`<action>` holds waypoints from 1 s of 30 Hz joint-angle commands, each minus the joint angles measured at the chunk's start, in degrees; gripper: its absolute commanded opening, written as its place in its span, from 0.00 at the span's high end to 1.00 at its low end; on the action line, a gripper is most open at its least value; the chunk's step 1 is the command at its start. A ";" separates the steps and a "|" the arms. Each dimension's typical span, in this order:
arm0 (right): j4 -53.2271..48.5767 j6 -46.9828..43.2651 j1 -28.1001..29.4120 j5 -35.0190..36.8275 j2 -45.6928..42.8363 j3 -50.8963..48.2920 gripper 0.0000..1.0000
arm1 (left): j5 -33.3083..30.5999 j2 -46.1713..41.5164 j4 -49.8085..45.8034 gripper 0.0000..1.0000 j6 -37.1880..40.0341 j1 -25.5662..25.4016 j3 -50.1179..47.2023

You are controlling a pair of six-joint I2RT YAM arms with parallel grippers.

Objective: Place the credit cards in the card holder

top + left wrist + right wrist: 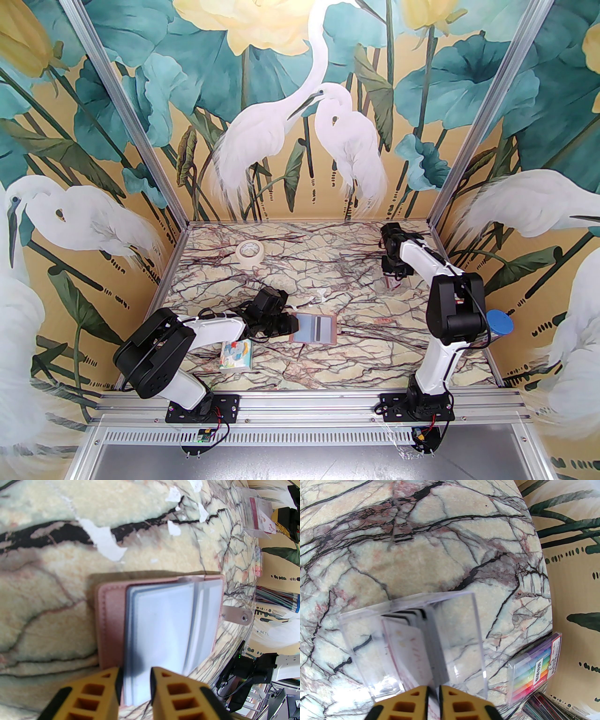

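Observation:
The card holder (313,328) lies open on the marble table, dusty pink with pale blue-grey pockets (164,620) and a snap tab to its right. My left gripper (294,323) is at its left edge. In the left wrist view that gripper (134,679) is partly open at the near edge of the pocket leaves. At the back right, several credit cards (437,653) stand on edge inside a clear plastic box (473,625). My right gripper (393,280) is over that box. In the right wrist view that gripper (433,693) is shut on the edge of a white card with red print (410,653).
A roll of tape (249,253) sits at the back left. A cartoon-printed tissue pack (236,355) lies beside the left arm. A blue round object (499,322) is at the right wall, and a pack of coloured pens (536,667) lies near the box. Printed walls enclose three sides.

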 commanded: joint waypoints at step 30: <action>2.89 2.08 -0.16 -15.32 -18.75 -6.82 1.00 | -1.84 -3.64 -4.03 0.72 0.07 0.25 -2.37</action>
